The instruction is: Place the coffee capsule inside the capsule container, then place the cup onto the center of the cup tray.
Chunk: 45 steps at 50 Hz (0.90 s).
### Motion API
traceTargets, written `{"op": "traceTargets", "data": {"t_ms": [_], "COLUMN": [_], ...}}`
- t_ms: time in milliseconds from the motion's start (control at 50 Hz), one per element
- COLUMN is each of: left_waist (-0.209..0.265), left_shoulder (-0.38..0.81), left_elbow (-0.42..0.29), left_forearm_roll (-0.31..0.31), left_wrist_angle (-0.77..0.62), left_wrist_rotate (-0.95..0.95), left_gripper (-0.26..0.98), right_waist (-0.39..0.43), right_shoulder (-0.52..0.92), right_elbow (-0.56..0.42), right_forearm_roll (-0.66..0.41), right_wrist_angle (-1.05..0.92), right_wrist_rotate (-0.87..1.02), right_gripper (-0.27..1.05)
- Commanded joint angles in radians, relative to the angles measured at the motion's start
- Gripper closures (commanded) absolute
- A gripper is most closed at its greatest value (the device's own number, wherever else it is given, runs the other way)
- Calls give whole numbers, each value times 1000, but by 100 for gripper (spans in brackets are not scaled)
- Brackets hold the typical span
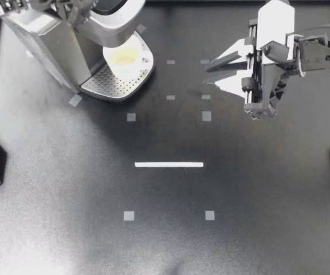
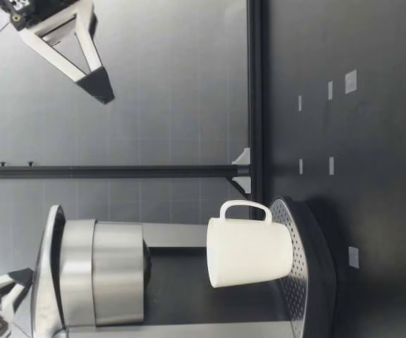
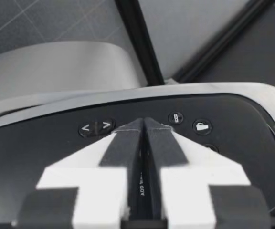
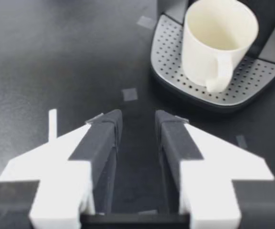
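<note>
Over the top of the coffee machine [image 1: 44,40], at the table's [image 1: 171,240] 11 o'clock, my left gripper [image 3: 142,123] is hovering with fingers pressed together, holding nothing. At 1 o'clock my right gripper [image 1: 206,77] is showing a narrow, empty gap. One cup [image 1: 128,57] is standing on the one cup tray [image 1: 105,86]; no capsule is showing. Task seemingly finishing; next move: backing both arms clear.

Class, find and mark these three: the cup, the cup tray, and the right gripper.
cup [image 2: 249,252]: low view, on its side wall.
cup tray [image 1: 110,86]: top view, on the bare perforated surface beside the cup.
right gripper [image 1: 207,76]: top view, midway between its fingertips.
</note>
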Motion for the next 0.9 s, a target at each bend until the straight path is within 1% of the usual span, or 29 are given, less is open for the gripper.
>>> {"op": "traceTargets", "data": {"t_ms": [0,240,400,580,700,880], "left_waist": [5,5,5,5,5,5], "left_shoulder": [-8,-2,25,60,57,49], "left_elbow": [-8,8,15,9,8,3], "left_forearm_roll": [-9,-21,-49,-110,-140,-144], "left_wrist_angle": [-5,3,31,44,58,72], "left_wrist_rotate": [2,2,11,57,67,74], "left_gripper": [62,62,62,62,62,62], "right_waist": [5,5,5,5,5,5], "right_shoulder": [-20,-20,-20,-14,-14,-12], "right_elbow": [-11,-11,-9,-11,-8,-8], "right_forearm_roll": [3,2,2,2,2,0], "right_wrist_angle": [-17,-18,-20,-23,-23,-31], "right_wrist_rotate": [-2,-2,-2,-3,-3,-3], "right_gripper": [40,40,40,40,40,40]}}
